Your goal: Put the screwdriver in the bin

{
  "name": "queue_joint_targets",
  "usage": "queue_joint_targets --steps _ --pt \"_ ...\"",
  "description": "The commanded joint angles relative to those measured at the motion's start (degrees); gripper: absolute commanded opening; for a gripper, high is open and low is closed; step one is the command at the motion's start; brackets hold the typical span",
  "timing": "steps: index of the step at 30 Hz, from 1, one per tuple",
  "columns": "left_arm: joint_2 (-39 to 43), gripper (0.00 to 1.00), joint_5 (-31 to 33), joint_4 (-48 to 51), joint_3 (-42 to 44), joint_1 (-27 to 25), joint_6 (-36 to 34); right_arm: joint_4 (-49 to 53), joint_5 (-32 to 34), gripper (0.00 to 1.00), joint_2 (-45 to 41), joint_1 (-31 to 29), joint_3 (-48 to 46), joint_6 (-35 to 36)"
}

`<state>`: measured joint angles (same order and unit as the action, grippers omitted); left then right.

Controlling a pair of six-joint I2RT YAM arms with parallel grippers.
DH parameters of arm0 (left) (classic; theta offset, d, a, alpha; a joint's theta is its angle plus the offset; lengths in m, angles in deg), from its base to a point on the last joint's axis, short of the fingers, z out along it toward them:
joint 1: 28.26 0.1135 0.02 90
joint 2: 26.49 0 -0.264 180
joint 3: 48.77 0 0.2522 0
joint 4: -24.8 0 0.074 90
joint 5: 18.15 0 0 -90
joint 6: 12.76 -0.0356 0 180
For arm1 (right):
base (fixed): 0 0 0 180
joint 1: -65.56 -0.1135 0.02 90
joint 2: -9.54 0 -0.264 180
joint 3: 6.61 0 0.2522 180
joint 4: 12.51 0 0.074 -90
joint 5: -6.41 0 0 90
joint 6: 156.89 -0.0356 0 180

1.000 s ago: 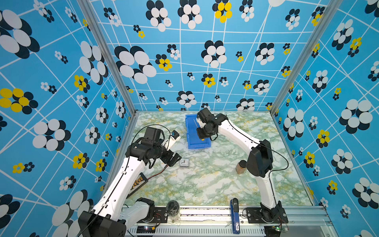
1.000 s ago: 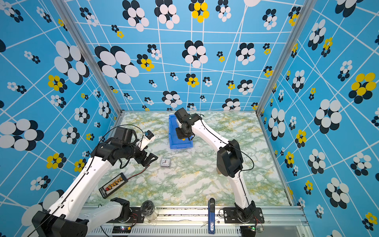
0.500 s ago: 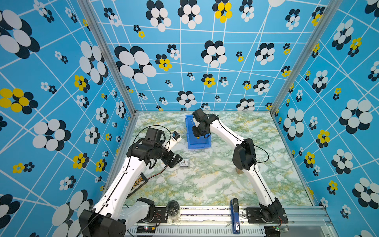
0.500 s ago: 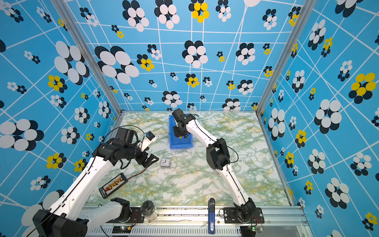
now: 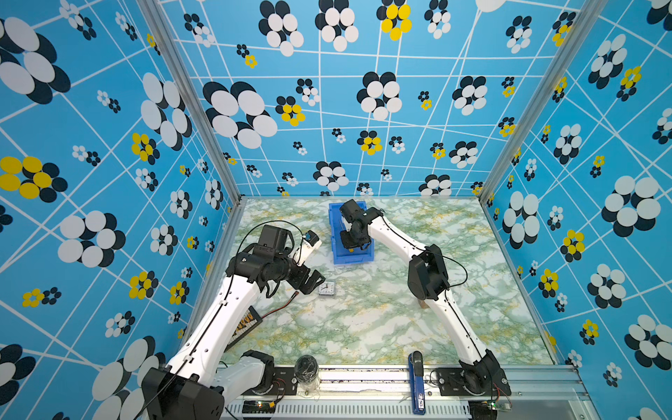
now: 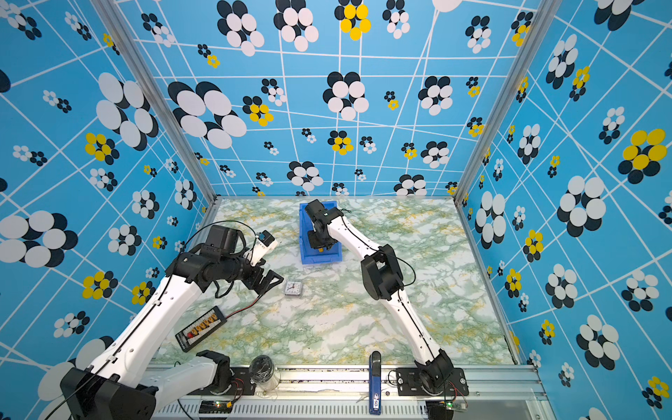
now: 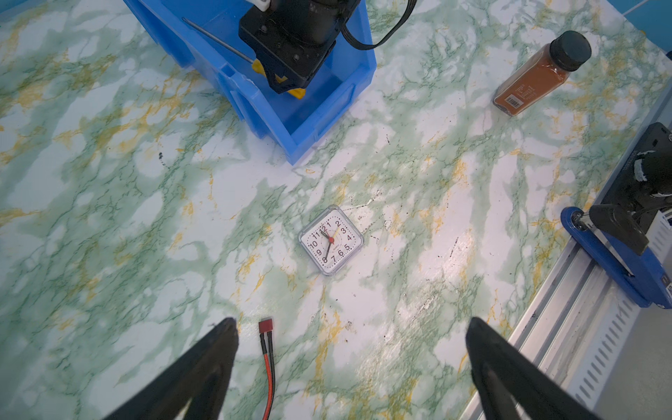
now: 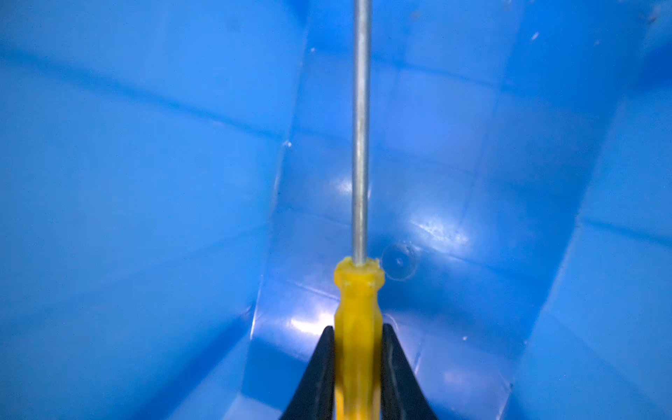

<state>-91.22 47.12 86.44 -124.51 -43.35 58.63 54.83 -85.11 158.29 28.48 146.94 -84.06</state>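
Take the table's middle in the top views as the dial's centre, with twelve at the back wall. On the front rail a clear glass jar [image 5: 306, 371] stands at seven and a blue-and-black tool [image 5: 417, 382] lies at five. At eight lies a black board with yellow connectors [image 6: 200, 327], and its red-and-black lead [image 7: 265, 325] ends in a red plug.

At nine a small square alarm clock [image 7: 330, 240] lies face up. The left gripper [image 7: 351, 323] hovers just at the clock's nine, its jaws spread wide and holding nothing.

At twelve the right gripper [image 8: 358, 331] reaches down inside the blue bin [image 5: 332, 236], clamped on the screwdriver [image 8: 358, 291]. The screwdriver has a translucent yellow handle, waisted where the fingers [image 8: 320, 367] pinch it, and a thin straight grey metal shaft that runs along the bin's length.

The shaft's tip is cut off in the right wrist view. In the left wrist view the gripper body covers most of the handle. In both top views the gripper all but hides the tool. Whether the screwdriver touches the bin floor cannot be told. The right arm hides most of a brown spice bottle [image 7: 538, 76], at about four, in a top view.
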Motion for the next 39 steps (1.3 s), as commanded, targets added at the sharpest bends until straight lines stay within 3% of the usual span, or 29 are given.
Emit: queue_joint_targets --steps 1,14,22,28,31,39 --pt "-0.7 0.99 -1.4 -0.7 -1.5 -0.4 1.4 0.1 -0.9 0.24 1.6 0.3 1.9 -0.8" --pt "-1.7 0.99 3.5 -3.0 -1.4 0.2 3.1 0.2 -0.5 0.43 0.0 0.3 2.4 -0.5" --pt "-2.8 0.99 9.8 -7.8 -0.1 2.0 7.2 1.2 2.9 0.49 -8.2 0.3 4.5 1.0" --pt "-5.1 0.99 12.1 -9.6 -0.7 6.9 10.8 3.3 5.9 0.50 -17.8 0.3 3.0 2.7" --pt "-7.3 0.99 11.3 -9.8 -1.7 10.7 12.4 1.1 7.9 0.51 -25.8 0.3 -3.7 3.3" --pt "-11.4 0.99 12.8 -16.0 -0.6 18.7 15.4 -17.9 16.1 0.67 -52.3 3.4 -40.1 2.3"
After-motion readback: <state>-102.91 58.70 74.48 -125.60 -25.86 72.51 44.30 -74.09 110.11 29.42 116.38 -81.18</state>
